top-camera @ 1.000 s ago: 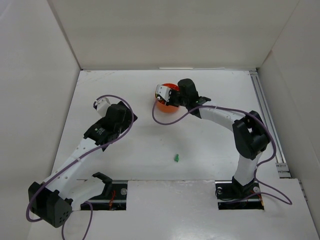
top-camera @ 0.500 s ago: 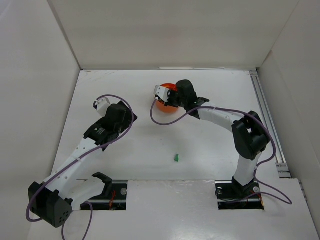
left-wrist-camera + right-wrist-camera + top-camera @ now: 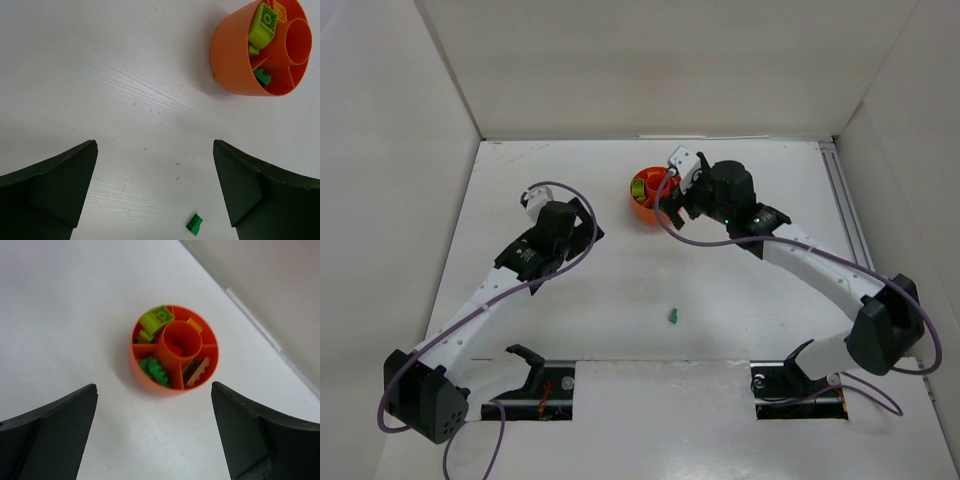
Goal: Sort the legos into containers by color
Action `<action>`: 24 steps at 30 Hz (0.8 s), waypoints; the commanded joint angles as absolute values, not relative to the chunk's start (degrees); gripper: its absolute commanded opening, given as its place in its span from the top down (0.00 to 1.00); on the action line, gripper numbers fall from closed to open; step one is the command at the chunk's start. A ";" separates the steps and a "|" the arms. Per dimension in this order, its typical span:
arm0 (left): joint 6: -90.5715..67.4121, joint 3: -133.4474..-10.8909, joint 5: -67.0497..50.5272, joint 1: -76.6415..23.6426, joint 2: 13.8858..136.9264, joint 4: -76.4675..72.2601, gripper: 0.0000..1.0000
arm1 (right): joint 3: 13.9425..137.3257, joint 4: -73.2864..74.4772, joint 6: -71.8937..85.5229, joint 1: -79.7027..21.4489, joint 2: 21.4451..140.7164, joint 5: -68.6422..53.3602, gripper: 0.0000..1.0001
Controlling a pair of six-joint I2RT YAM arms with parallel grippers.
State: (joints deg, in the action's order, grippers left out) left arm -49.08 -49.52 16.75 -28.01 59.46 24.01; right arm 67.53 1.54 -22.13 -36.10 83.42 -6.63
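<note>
Legos mostly sit in the orange dish, which stands at the far middle of the table.

Per compartment, right wrist view:
- A lime brick is tilted against the central ring.
- A yellow piece is beside it.
- A brown brick lies in the next compartment.
- Green bricks lie in the one after that.
- Something red is inside the central ring; its shape is unclear.

One green lego lies alone on the table, well apart from the dish, toward the arm bases.

Right jaws: spread wide with nothing between them, held above the dish.

Left jaws: also spread wide and empty, over bare table to the left of the dish. The lone green lego shows low in the left wrist view.
</note>
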 commanded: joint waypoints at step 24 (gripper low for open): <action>-43.51 -42.63 2.90 -27.86 50.99 22.24 0.00 | 53.61 30.32 26.01 -63.90 89.38 9.56 0.25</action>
State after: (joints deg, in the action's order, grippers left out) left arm -43.88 -43.00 4.38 -28.01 54.65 23.16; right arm 53.41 32.16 21.04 -63.53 87.92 6.28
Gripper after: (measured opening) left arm 0.997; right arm 0.758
